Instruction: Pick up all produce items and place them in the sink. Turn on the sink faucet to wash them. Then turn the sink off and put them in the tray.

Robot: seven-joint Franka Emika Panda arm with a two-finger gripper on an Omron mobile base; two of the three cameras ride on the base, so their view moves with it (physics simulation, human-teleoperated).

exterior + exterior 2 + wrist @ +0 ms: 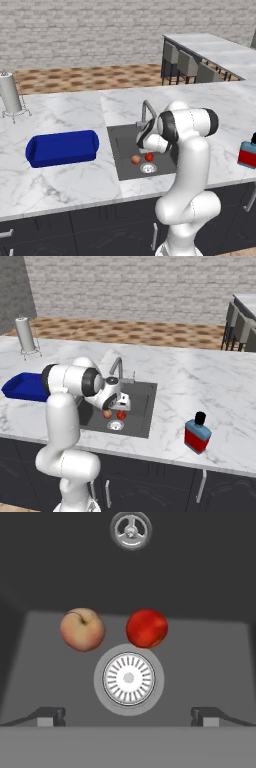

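Both produce items lie on the floor of the dark grey sink (pixel 118 146), just behind the round silver drain (pixel 129 679). The orange-red apple-like fruit (pixel 82 629) is on the left and the brighter red tomato-like one (pixel 146 628) on the right, a small gap apart. My gripper (pixel 129 717) hangs over the basin, above the drain and fruits, open wide with nothing between its fingers. The silver gooseneck faucet (pixel 146 109) rises at the sink's back edge; no water shows. The deep-blue tray (pixel 62 147) rests on the counter left of the sink.
A red-and-blue boxy bottle (pixel 197 435) stands on the counter right of the sink. A white cylinder on a wire stand (pixel 10 93) is at the far left. Grey chairs (pixel 187 62) line the back counter. My own arm crowds the sink's front edge.
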